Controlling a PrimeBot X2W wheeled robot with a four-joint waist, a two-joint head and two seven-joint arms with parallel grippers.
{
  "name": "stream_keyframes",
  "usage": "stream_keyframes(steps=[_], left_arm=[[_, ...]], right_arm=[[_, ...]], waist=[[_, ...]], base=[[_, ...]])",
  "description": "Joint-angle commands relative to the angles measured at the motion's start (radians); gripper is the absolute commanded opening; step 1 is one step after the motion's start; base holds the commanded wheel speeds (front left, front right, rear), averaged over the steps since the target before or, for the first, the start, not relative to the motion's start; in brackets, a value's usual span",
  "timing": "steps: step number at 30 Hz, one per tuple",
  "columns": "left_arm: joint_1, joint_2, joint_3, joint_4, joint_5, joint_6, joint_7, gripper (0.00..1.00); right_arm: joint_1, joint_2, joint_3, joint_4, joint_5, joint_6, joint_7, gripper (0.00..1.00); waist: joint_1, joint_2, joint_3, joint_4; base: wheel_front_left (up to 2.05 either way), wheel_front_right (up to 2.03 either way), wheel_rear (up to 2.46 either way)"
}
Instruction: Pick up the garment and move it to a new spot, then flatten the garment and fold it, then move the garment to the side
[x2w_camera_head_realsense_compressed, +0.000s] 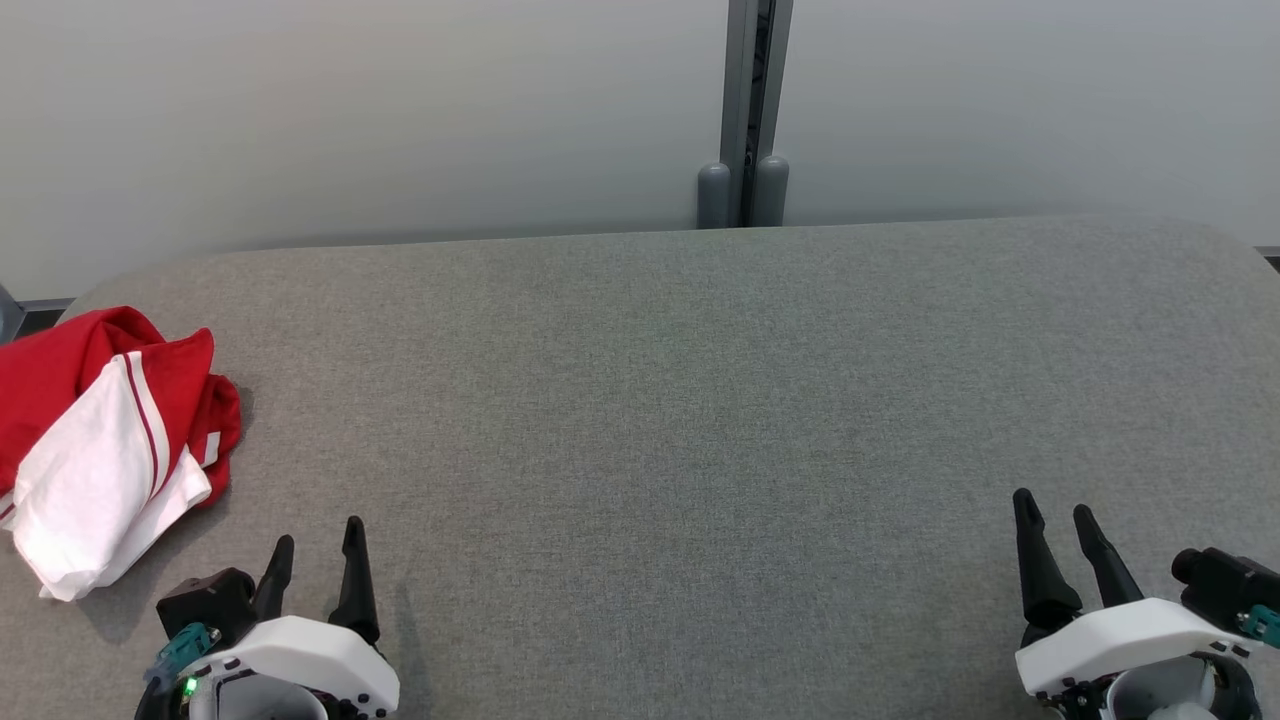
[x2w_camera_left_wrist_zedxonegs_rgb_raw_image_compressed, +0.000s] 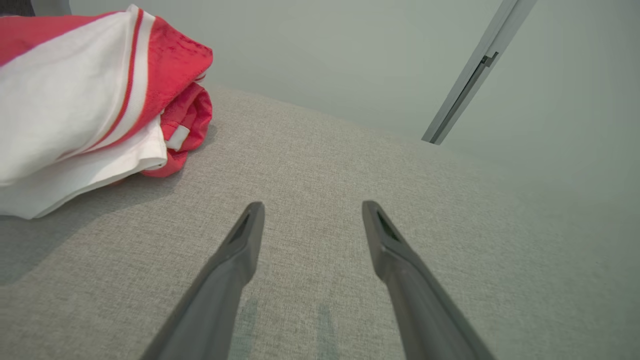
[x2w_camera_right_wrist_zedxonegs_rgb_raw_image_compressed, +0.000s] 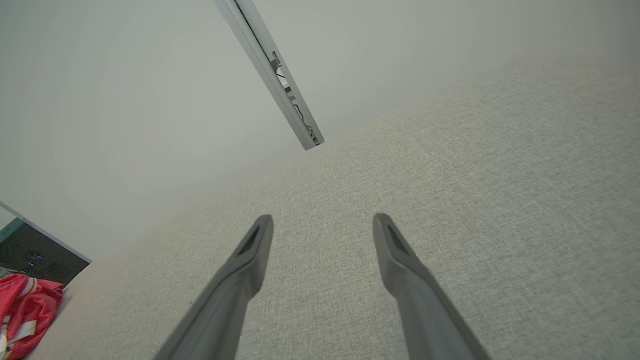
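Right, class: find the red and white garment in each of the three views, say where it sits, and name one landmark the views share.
Head view: the garment lies bunched at the left edge of the table.
Left wrist view: upper left corner.
Right wrist view: small, in the lower left corner.
Shared landmark: the grey wall post, running down from the top of every view.

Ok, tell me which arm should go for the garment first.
Left. The bunched red and white garment lies at the table's left edge, close beside the open left gripper. The right gripper, also open, sits far across the table.
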Motion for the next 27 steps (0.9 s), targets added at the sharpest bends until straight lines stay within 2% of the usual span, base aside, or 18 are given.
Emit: stream_keyframes(steps=[1,15,27], left_arm=[[-0.027,0.009,-0.003,-0.002,0.024,0.007,-0.009,1.0],[-0.024,0.012,-0.025,0.009,0.147,0.036,-0.041,1.0],[-0.016,0.011,-0.025,0.008,0.232,0.044,-0.067,1.0]], right_arm=[[-0.02,-0.006,-0.001,0.0,-0.023,0.001,-0.012,1.0],[-0.023,-0.005,-0.006,0.016,-0.166,0.002,-0.044,1.0],[-0.022,0.0,-0.019,0.021,-0.264,0.002,-0.071,1.0]], waist=[[0.0,0.0,0.0,0.0],[0.0,0.0,0.003,0.002],[0.0,0.0,0.006,0.002]], base=[[0.0,0.0,0.0],[0.0,0.0,0.0],[0.0,0.0,0.0]])
